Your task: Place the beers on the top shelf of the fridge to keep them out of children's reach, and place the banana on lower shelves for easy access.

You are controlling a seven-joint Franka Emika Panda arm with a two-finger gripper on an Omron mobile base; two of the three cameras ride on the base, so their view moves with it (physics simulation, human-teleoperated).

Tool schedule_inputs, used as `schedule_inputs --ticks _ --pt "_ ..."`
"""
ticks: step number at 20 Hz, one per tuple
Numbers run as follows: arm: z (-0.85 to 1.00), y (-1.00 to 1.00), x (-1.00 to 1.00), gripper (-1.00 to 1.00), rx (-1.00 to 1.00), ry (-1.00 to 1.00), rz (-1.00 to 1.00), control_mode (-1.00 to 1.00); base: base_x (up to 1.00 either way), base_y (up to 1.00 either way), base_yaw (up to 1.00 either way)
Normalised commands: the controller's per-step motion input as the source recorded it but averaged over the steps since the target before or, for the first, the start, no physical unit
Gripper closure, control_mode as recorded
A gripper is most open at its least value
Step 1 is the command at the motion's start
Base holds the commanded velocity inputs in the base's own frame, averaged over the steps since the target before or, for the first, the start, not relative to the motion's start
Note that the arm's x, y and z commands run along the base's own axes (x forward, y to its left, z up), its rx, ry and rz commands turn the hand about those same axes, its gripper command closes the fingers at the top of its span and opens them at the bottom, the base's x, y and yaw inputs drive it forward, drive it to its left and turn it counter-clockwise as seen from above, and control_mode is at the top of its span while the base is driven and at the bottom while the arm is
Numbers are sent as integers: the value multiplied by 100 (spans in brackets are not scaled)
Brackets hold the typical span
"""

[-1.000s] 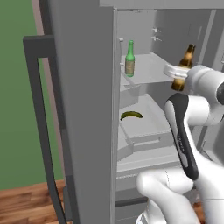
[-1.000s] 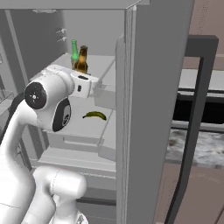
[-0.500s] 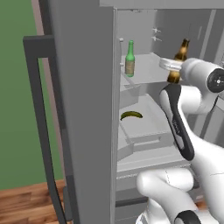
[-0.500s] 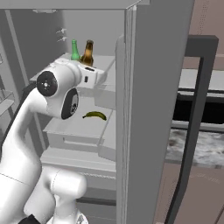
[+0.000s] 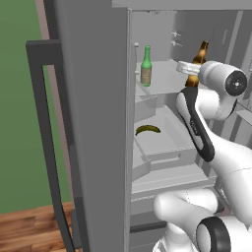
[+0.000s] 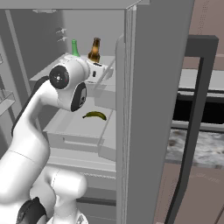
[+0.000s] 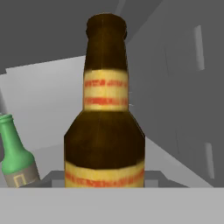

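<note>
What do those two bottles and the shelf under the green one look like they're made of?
Brown bottle: probably amber glass, glossy, with a paper-like yellow label. Green bottle: likely tinted glass with a pale label. Top shelf: matte pale grey, perhaps plastic; hard to tell in a rendering.

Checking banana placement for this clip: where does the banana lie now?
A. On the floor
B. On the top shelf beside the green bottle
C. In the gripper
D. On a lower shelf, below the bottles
D: the banana lies on a lower shelf, beneath the top shelf where the green bottle stands.
</note>
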Motion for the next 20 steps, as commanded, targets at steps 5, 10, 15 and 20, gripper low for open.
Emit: schedule_inputs --ticks 5,10,15,20 --pt "0 -2 43 100 -2 0 0 -100 0 0 0" --pt "0 0 45 100 -2 0 0 -100 0 0 0" --pt "-9 -5 40 100 0 1 0 -100 0 0 0" --pt "-25 -10 28 100 0 0 0 -100 0 0 0"
